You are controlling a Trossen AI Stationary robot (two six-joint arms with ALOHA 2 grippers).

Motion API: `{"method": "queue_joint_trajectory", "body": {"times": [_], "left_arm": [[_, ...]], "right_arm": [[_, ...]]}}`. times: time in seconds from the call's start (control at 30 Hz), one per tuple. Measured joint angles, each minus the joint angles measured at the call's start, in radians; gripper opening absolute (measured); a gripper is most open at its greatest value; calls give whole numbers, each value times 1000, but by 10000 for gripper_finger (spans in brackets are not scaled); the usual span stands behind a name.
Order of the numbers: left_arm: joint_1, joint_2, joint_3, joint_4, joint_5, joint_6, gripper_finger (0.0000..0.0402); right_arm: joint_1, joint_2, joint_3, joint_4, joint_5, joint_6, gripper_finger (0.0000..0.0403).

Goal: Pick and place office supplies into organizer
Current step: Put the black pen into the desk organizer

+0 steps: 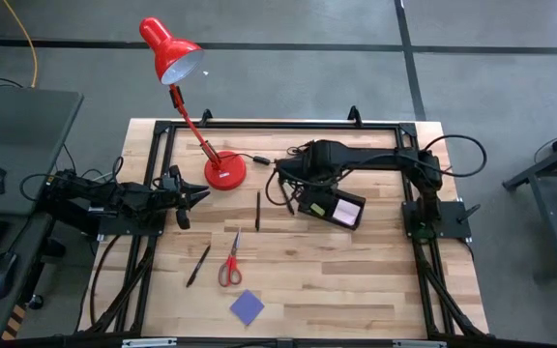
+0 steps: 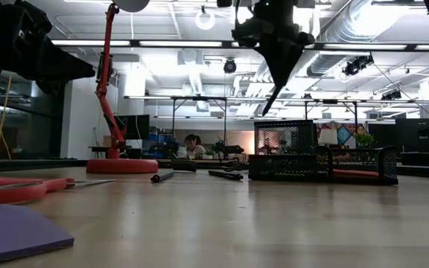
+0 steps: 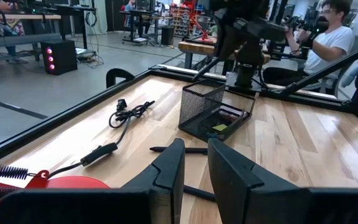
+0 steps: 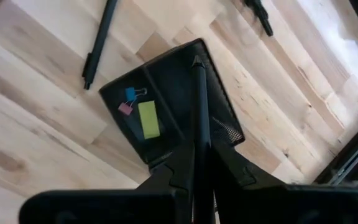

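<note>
The black mesh organizer stands right of centre with a pink note pad in it; the right wrist view shows a yellow piece in one compartment. My right gripper hangs over its left end, shut on a dark pen. Flat on the table lie another pen, a third pen, red-handled scissors and a blue-purple note pad. My left gripper waits at the left edge, open by a narrow gap, with nothing between its fingers. My right gripper pinches the pen's upper part between its two fingers, coming from above and pointing steeply down. The pen runs along the fingers and sticks out past them. It hangs slanted and lifted clear, its tip just above the organizer's taller section.
A red desk lamp stands at the far centre-left, with a black cable and plug beside its base. A black metal frame runs round the table. A person sits beyond the table.
</note>
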State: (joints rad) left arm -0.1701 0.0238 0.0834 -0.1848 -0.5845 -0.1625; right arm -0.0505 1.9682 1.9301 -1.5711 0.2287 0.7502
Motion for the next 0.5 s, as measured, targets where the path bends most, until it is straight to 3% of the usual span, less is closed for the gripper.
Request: {"method": "queue_joint_trajectory", "body": {"times": [0.3, 0.5], "left_arm": [[0, 0, 0, 0, 0, 0, 63], [0, 0, 0, 0, 0, 0, 62]], "right_arm": [[-49, 0, 0, 0, -127, 24, 17], [-69, 0, 0, 0, -134, 37, 22]]}}
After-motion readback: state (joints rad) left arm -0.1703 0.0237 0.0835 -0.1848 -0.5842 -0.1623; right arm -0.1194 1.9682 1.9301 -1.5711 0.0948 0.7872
